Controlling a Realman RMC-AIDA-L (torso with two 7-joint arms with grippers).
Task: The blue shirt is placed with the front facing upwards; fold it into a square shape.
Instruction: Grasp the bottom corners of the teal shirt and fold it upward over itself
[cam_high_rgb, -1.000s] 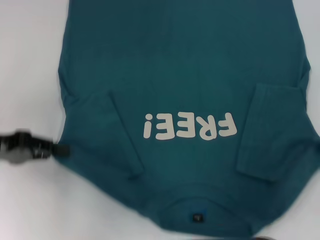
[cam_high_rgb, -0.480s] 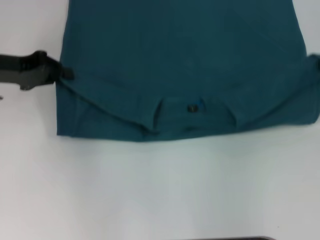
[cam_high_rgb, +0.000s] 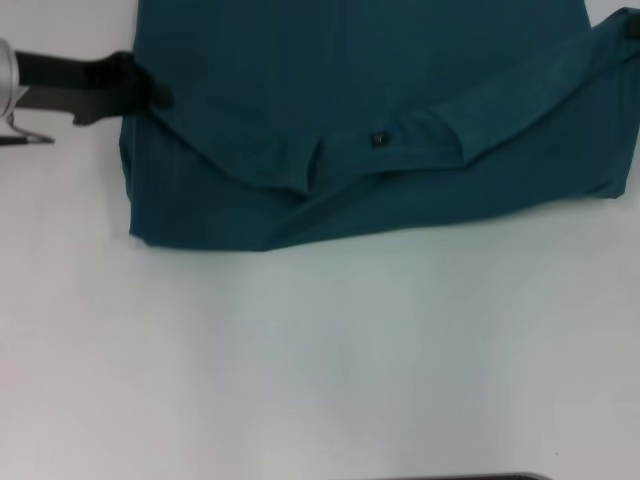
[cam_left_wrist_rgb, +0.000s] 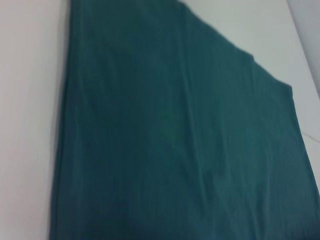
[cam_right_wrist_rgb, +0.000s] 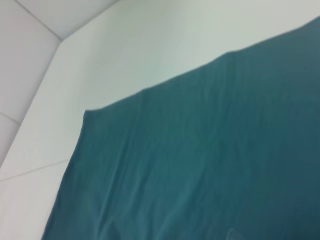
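The blue shirt (cam_high_rgb: 400, 190) lies on the white table (cam_high_rgb: 320, 360), its collar half doubled over the body — the black neck tag (cam_high_rgb: 378, 140) faces up on the fold. The left gripper (cam_high_rgb: 150, 92) sits at the shirt's left edge, fingers pinched on the cloth. The right gripper (cam_high_rgb: 632, 28) barely shows at the far right corner — its fingers can't be told.

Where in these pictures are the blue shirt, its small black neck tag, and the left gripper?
blue shirt (cam_high_rgb: 360, 60): head view, on the plain teal back.
neck tag (cam_high_rgb: 378, 139): head view, on the tag at the collar.
left gripper (cam_high_rgb: 150, 92): head view, at its tip on the shirt's edge.
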